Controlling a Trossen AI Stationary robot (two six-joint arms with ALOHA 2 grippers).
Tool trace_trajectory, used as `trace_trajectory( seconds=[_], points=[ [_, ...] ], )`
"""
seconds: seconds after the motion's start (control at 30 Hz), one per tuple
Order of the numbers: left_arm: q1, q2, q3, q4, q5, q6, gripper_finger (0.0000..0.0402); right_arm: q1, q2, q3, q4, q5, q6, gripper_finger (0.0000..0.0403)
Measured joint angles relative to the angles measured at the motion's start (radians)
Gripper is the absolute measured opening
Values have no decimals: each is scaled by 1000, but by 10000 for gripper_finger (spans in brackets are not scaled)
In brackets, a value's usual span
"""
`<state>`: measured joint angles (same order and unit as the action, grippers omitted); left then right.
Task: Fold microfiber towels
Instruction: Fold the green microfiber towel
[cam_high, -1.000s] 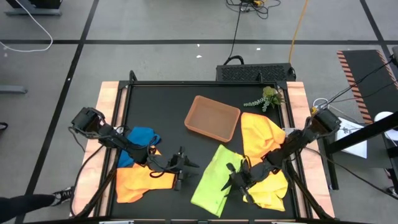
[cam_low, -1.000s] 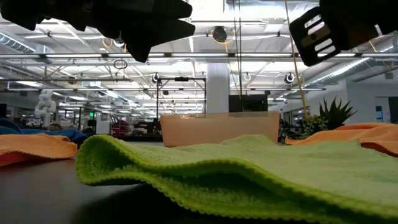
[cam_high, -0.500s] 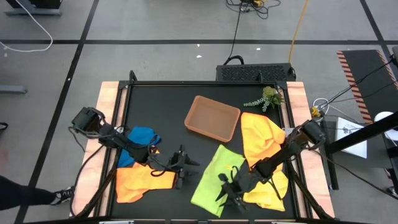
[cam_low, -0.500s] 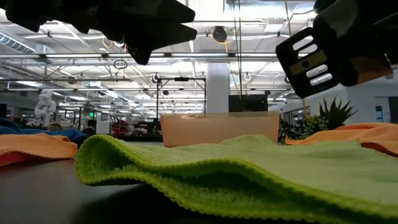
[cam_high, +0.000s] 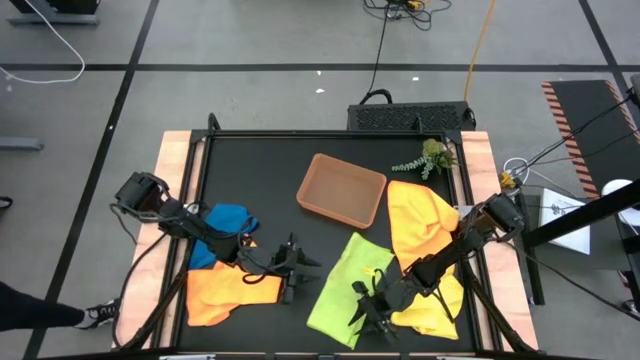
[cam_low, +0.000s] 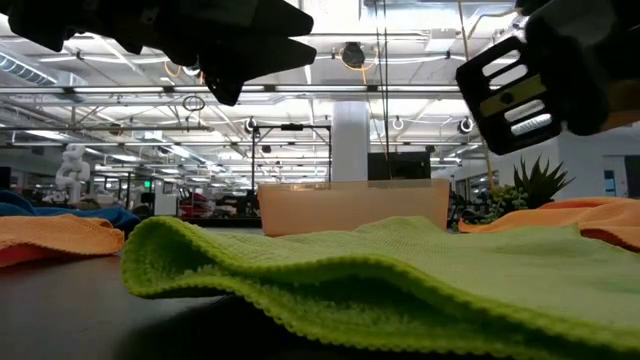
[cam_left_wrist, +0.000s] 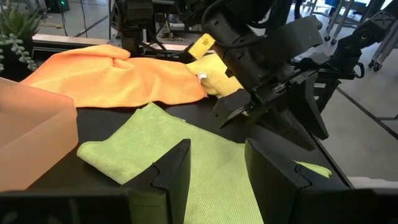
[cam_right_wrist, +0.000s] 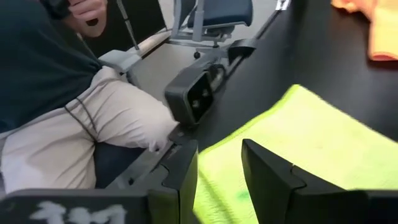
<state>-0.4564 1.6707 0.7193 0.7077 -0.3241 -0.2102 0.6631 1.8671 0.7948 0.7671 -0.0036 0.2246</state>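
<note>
Right gripper (cam_high: 366, 305) is hovering empty, fingers parted, over lime green towel (cam_high: 345, 285); left gripper (cam_high: 292, 270) is waiting open beside orange towel (cam_high: 220, 292).

The high view looks straight down from well above, taking in the whole bench (cam_high: 250, 170) and the floor around it. The low view sits at bench height, very near the lime green towel (cam_low: 400, 270), facing level across to the tray (cam_low: 350, 205) and the room behind. Each wrist view looks sideways, close over that same towel (cam_left_wrist: 205, 168) (cam_right_wrist: 292, 137), which all four views share.
</note>
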Motion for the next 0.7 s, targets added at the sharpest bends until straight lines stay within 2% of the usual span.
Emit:
trace_trajectory(
  seconds=[0.17, 0.4, 0.7],
  points=[
    [0, 0, 0, -1, 0, -1, 152, 13, 3, 0, 2, 3, -4, 118],
    [0, 0, 0, -1, 0, -1, 152, 13, 92, 50, 31, 3, -8, 118],
    [0, 0, 0, -1, 0, 5, 152, 16, 128, 191, -251, 33, -39, 118]
  ],
)
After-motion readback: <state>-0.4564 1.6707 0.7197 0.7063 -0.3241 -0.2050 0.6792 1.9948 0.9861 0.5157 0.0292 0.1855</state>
